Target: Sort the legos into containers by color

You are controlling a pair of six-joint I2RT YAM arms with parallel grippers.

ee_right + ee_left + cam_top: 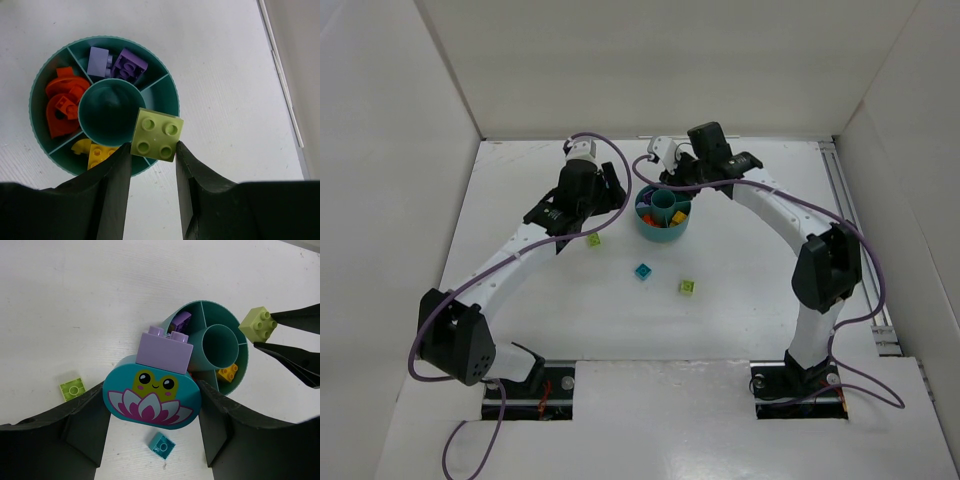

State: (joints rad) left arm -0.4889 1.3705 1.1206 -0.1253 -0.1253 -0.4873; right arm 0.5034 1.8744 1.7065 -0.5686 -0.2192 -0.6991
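Your right fingers point(112, 190) grip a lime brick point(156, 133) over the dish point(35, 100) by the counter's point(520, 300) far edge. Next, I think, you drop it in the empty wedge point(162, 97). Your left fingers point(80, 430) grip a frog piece point(151, 400).

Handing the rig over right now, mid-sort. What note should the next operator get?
Left end effector: shut on teal frog piece with lilac brick on top, near the dish.
Right end effector: shut on lime brick, by the dish rim.
Done: purple bricks, orange bricks, yellow bricks, each colour in its own wedge.
Left: place both held pieces; two loose lime bricks and a teal brick lie on the table.
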